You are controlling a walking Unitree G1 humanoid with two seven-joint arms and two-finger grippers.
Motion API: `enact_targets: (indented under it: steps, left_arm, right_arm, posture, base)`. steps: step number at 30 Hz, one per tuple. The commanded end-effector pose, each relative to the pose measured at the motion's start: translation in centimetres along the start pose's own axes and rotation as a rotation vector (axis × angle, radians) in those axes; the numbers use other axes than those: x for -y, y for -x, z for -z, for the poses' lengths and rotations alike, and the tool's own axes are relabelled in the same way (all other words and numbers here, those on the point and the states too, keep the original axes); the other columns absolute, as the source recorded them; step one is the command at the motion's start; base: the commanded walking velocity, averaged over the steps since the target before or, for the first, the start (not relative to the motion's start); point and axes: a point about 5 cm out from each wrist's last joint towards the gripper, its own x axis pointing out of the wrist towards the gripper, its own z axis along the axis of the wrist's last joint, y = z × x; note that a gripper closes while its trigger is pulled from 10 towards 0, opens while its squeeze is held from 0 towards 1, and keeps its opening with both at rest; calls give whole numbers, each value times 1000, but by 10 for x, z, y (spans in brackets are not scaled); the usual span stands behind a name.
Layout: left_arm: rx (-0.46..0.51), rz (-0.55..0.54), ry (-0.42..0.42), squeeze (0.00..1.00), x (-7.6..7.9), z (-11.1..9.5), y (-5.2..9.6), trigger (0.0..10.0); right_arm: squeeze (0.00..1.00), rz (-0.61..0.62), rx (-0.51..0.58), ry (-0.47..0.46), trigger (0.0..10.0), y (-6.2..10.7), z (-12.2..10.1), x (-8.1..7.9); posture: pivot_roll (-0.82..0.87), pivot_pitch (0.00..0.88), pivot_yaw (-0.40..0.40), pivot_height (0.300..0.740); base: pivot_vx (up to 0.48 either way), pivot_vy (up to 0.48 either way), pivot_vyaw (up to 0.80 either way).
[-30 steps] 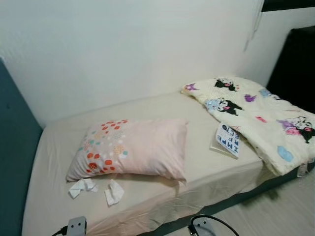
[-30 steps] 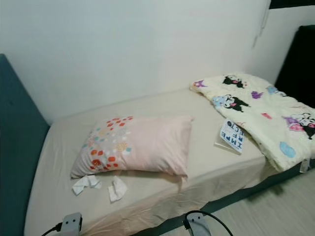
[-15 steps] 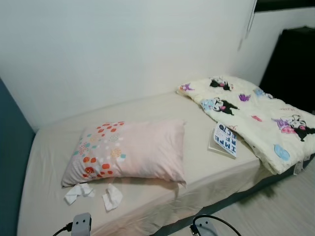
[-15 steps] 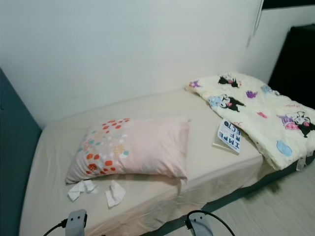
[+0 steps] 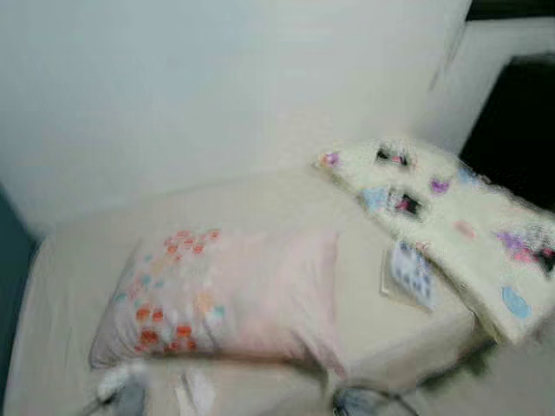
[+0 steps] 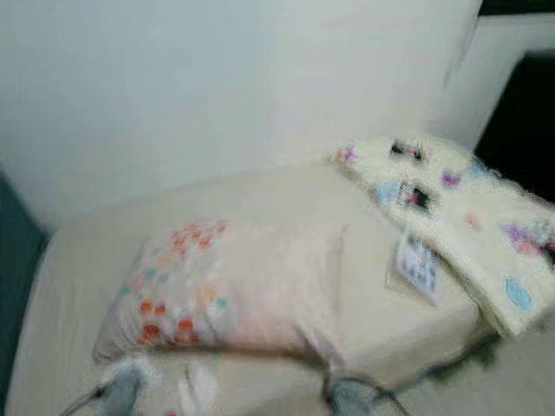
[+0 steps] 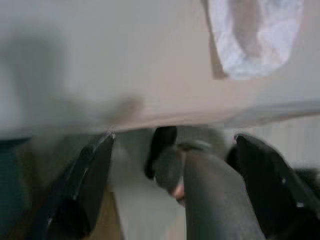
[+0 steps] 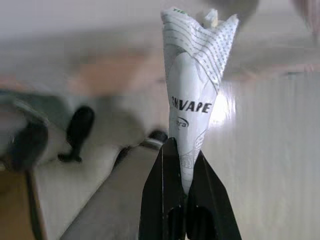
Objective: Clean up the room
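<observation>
Blurred bed (image 5: 78, 260); right gripper (image 8: 182, 165) clamping printed paper (image 8: 192, 95).

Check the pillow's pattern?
Pale pink pillow with orange, red and teal dots clustered at one end; best in the left eye view, though blurred.

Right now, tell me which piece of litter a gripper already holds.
The printed white wrapper, pinched upright in the shut right gripper. The white crumpled tissues lie loose on the bed in front of the pillow.

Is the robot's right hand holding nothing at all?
No, the right gripper has its jaws shut on a crumpled printed wrapper that sticks out past the tips.
</observation>
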Motion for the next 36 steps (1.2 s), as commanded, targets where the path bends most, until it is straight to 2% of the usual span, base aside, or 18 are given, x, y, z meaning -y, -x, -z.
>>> enact_targets:
  steps: [1,15,22,24,28,32,33,36]
  left_arm:
    - [22,33,-11,0,13,-9,-4,10000]
    - [7,16,-13,0,10,-7,-3,10000]
    - [71,68,30,0,16,-24,-6,10000]
    - [99,117,34,0,22,-32,-7,10000]
    - [131,179,-21,0,34,-44,-8,10000]
    - [240,306,-24,0,65,-75,-9,10000]
    - [240,306,-24,0,65,-75,-9,10000]
    - [258,350,-84,0,79,-83,-9,10000]
  right_arm:
    - [0,19,-85,-27,10000,4,28,6]
    - [0,16,-91,-31,10000,5,30,5]
    - [0,42,-78,-53,10000,4,27,6]
    - [0,69,-75,-54,10000,4,25,8]
    - [0,88,-74,-49,10000,4,23,11]
    - [0,108,-62,-57,10000,4,19,15]
    - [0,108,-62,-57,10000,4,19,15]
    - [0,109,-49,-56,10000,3,14,15]
  posture:
    - [-58,0,-6,740]
    - [-58,0,-5,740]
    - [-60,0,-4,740]
    - [-59,0,-4,740]
    - [-61,0,-4,720]
    - [-57,0,-6,700]
    - [-57,0,-6,700]
    - [-61,0,-4,680]
  base:
    - [0,0,0]
    - [0,0,0]
    - [0,0,0]
    - [0,0,0]
    - [0,0,0]
    - [0,0,0]
    - [0,0,0]
    - [0,0,0]
